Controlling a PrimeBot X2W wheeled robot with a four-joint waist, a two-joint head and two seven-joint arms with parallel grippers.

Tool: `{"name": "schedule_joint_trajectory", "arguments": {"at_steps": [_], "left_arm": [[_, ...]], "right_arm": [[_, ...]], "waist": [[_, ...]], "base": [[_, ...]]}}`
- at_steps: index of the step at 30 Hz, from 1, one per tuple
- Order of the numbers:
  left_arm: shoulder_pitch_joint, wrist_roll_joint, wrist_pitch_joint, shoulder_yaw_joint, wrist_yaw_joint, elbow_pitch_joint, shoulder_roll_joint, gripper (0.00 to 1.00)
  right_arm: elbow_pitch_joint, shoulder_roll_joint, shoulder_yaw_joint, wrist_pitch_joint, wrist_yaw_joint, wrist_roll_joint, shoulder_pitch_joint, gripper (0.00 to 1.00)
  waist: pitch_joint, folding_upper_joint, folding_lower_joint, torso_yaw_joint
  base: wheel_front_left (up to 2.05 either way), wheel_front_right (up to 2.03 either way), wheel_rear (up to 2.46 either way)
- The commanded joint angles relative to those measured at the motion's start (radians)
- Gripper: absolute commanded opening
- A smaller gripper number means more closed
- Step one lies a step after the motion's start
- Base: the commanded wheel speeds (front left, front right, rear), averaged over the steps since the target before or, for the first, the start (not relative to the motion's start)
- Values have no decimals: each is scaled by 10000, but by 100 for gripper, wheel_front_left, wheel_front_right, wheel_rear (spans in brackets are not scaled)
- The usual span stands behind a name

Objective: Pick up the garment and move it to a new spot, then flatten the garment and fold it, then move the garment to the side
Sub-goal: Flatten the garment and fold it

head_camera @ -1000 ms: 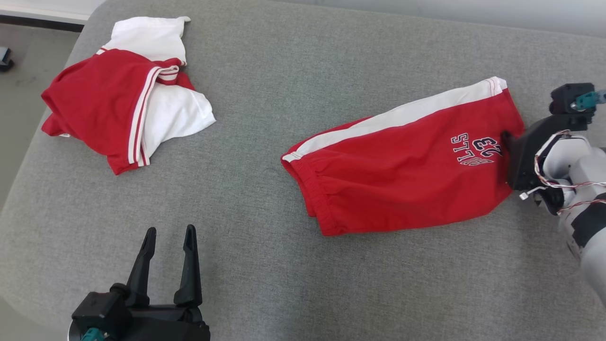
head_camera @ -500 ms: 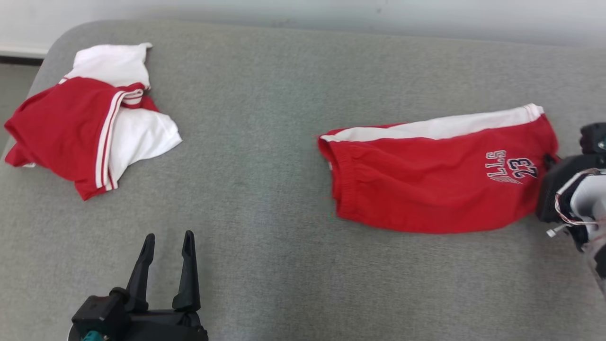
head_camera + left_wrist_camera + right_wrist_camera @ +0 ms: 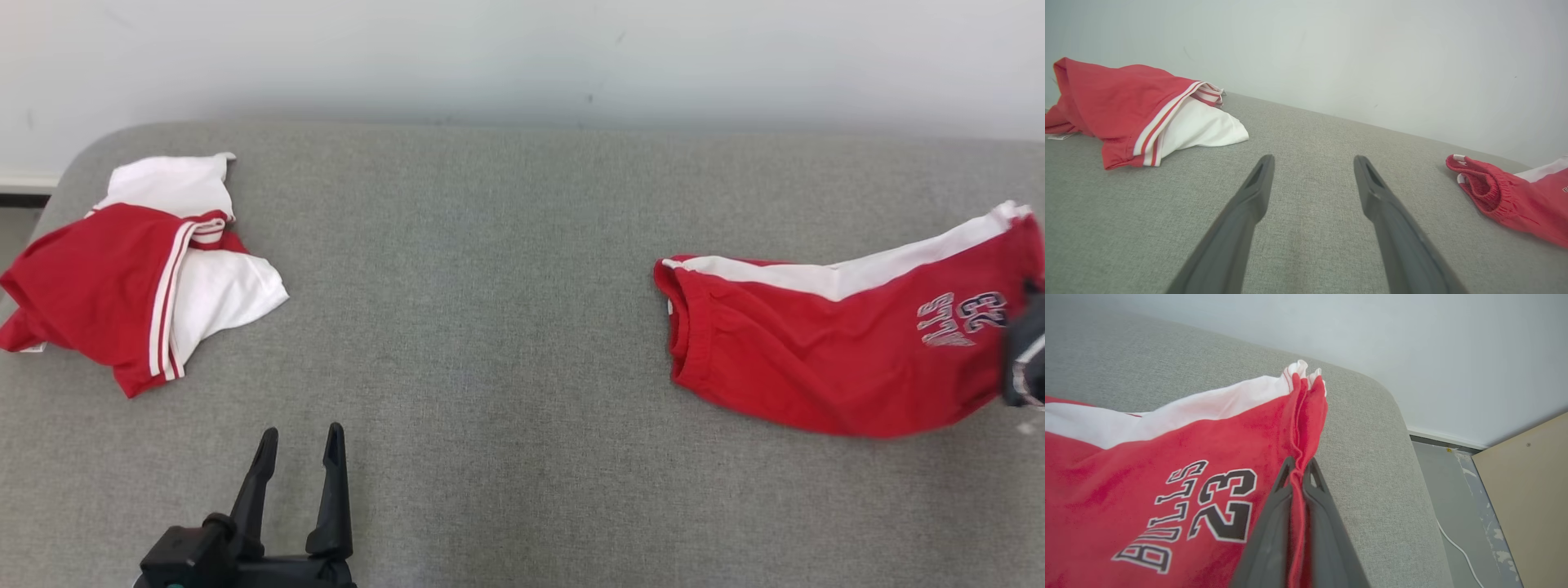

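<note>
The garment (image 3: 816, 359) is a pair of red shorts with a white side stripe and "BULLS 23" print, lying folded at the right of the grey cushion (image 3: 490, 327). My right gripper (image 3: 1298, 463) is shut on the hem at the garment's (image 3: 1147, 457) right end, pinching a bunch of red cloth between its fingers; in the head view it (image 3: 1027, 351) is a dark blur at the right edge. My left gripper (image 3: 300, 437) stands open at the lower left over bare cushion, nothing between its fingers (image 3: 1257, 192). The waistband end of the garment (image 3: 1515, 200) lies to its right.
A second pile of red and white clothes (image 3: 139, 269) lies at the cushion's far left (image 3: 1135, 110). A pale wall (image 3: 522, 57) runs behind. Past the cushion's rounded right corner, floor with a white cable (image 3: 1457, 547) and a tan board (image 3: 1527, 490).
The right gripper has shut on the garment's hem and drawn it to the right, away from the other pile. The head camera has also turned and tilted up. The left gripper stays open.
</note>
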Motion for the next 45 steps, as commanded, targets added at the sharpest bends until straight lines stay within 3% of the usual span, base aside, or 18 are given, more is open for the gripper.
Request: {"name": "schedule_joint_trajectory", "arguments": {"at_steps": [1,14,27,28,29,36,41,45], "left_arm": [[191,27,-6,21,-42,55,7,100],[368,-210,-6,-93,-44,309,5,100],[-3,-233,-6,-210,-221,615,5,100],[24,-245,-6,-206,-213,630,6,100],[61,-254,-6,-197,-202,645,5,100],[267,-278,-6,-61,-213,744,5,100],[453,-311,-6,39,-222,746,3,100],[565,-381,-6,16,-258,712,4,100]], "right_arm": [[-17,346,-25,-18,-31,-168,-51,0],[-31,3061,292,316,-31,-906,-268,0],[-36,4252,537,1161,-31,-903,219,0],[-78,4298,558,1163,-31,-850,279,94],[-191,4356,549,1090,-31,-731,331,100],[-1755,4582,164,515,-30,898,913,100],[-2885,3770,134,-328,-30,1328,1318,100],[-2535,2988,-177,-732,-30,859,1690,100]], "waist": [[-268,0,0,-58],[-733,0,0,445],[-630,0,0,959],[-655,0,0,950],[-680,0,0,931],[-1010,0,0,605],[-1305,0,0,260],[-1398,0,0,33]], "base": [[0,0,0],[0,0,0],[0,0,0],[0,0,0],[0,0,0],[0,0,0],[0,0,0],[0,0,0]]}}
